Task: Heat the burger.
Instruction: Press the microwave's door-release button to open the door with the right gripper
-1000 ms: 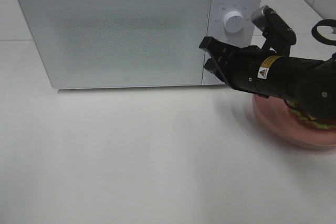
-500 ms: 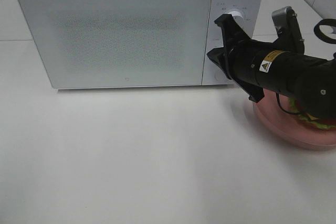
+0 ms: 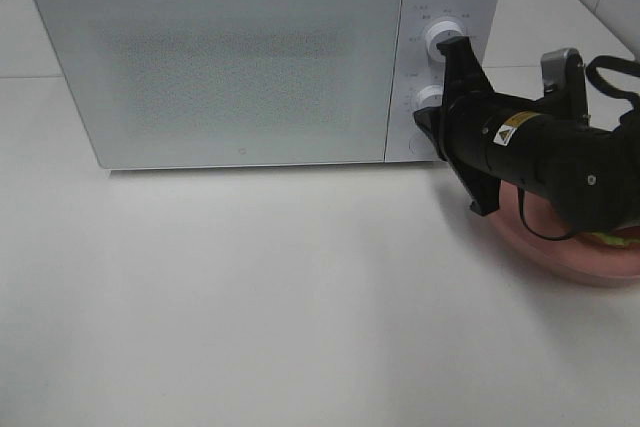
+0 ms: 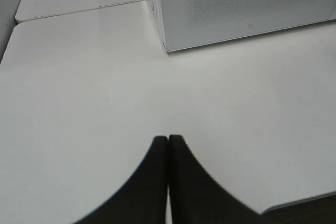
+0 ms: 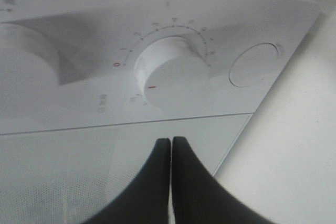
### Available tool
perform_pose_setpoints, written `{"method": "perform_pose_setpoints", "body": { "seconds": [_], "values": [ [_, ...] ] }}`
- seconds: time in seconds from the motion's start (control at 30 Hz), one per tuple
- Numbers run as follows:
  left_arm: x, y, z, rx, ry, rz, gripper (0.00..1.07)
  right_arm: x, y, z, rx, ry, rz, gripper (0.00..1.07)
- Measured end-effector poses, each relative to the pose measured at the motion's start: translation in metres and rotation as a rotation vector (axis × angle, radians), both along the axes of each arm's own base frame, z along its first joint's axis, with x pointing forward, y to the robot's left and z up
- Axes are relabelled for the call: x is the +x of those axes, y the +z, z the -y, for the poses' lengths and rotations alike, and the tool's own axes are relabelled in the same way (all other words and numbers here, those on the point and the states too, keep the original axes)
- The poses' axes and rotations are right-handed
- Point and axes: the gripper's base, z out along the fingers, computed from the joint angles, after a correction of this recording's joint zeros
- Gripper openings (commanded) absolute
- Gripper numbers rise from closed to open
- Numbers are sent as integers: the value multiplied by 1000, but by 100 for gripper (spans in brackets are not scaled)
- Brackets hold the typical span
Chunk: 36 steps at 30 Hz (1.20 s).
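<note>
Moved right to the lower dial [image 5: 168,69] of the microwave [image 3: 220,57], the right gripper [image 5: 171,142] is held closed, the left gripper [image 4: 168,140] likewise, and the burger [image 3: 615,238] is seen only as a green-yellow edge on the pink plate [image 3: 580,262], far right.

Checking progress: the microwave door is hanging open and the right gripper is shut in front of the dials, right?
No, the microwave door is closed, as the exterior high view shows. The right gripper is shut in front of the dials.
</note>
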Motion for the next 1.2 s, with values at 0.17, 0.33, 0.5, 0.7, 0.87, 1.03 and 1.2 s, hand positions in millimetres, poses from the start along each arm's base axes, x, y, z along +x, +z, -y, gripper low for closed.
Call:
{"method": "perform_pose_setpoints", "body": {
  "seconds": [0.17,0.33,0.5,0.7,0.87,1.03,1.2],
  "values": [
    [0,0,0,0,0,0,0,3,-13,-1,51,-28,1,0],
    [0,0,0,0,0,0,0,4,-22,-1,57,-41,-17,0],
    [0,0,0,0,0,0,0,5,-31,2,63,-85,-39,0],
    [0,0,0,0,0,0,0,6,-45,5,58,-120,-60,0],
    [0,0,0,0,0,0,0,9,-52,4,58,-129,-56,0],
    [0,0,0,0,0,0,0,23,-50,-2,77,-135,-14,0],
    [0,0,0,0,0,0,0,26,-57,-2,72,-161,-33,0]
  ]
}}
